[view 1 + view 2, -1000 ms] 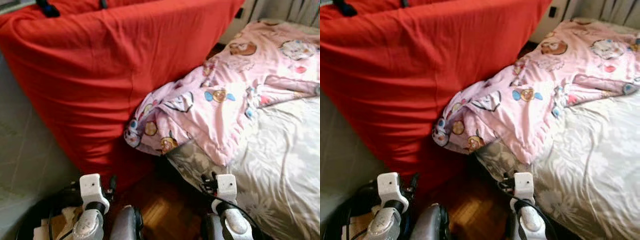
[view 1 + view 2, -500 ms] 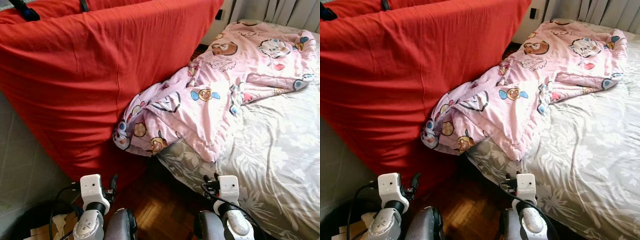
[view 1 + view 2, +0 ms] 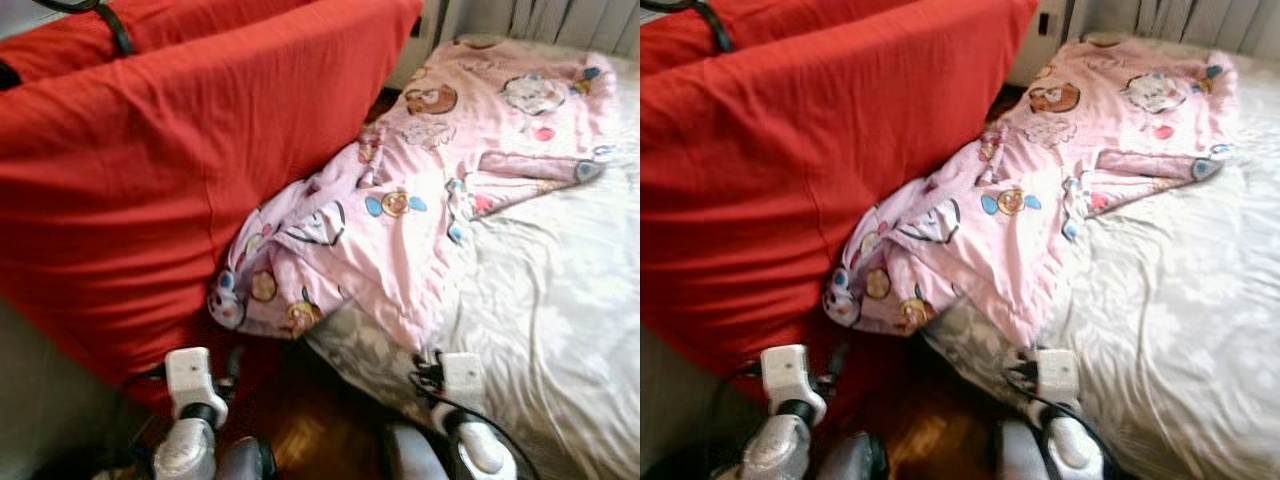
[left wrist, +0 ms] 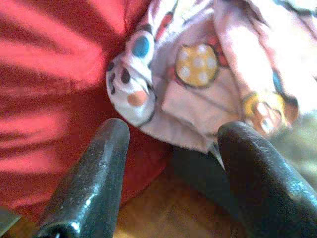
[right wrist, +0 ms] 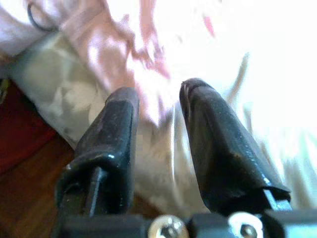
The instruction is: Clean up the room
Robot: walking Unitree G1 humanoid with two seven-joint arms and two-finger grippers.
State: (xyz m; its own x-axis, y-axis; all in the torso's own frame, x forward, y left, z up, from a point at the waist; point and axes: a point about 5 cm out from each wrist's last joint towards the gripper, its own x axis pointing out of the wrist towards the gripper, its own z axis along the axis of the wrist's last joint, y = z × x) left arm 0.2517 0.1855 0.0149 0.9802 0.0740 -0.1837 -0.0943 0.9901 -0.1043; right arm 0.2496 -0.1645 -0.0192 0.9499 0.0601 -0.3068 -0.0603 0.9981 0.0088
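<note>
Narrow strip of dark wood floor (image 3: pixel 300 445) open between red-covered mattress (image 3: pixel 200 170) on the left and bed (image 3: pixel 560 330) on the right; gap tight, closing further back where both meet near the wall. Bed's near-left corner pokes toward the gap, grey floral sheet (image 3: pixel 365 350) hanging over that corner. Bed's right part bare pale sheet, washed out by light. Red mattress stood on edge, leaning, its long top edge running from near-left toward the far wall; black strap (image 3: pixel 115 25) over its top edge. Curtain (image 3: pixel 540 15) at far wall behind the bed.

Pink cartoon blanket (image 3: pixel 430 190) crumpled along bed's left edge, long axis running from bed's far-right part diagonally down to the near-left corner. Lower end bunched and spilling off the left edge, touching the red cover, hanging above the floor. Upper end spread flatter toward bed's far edge.

Left gripper (image 4: pixel 171 173) low over the floor gap, fingers (image 4: pixel 94 173) wide apart, nothing between them, aimed at blanket's hanging end. Right gripper (image 5: pixel 158 144) low by bed's near-left corner, fingers (image 5: pixel 218 148) parted a moderate gap, holding nothing, aimed at sheet and pink blanket edge. Head views blurred.
</note>
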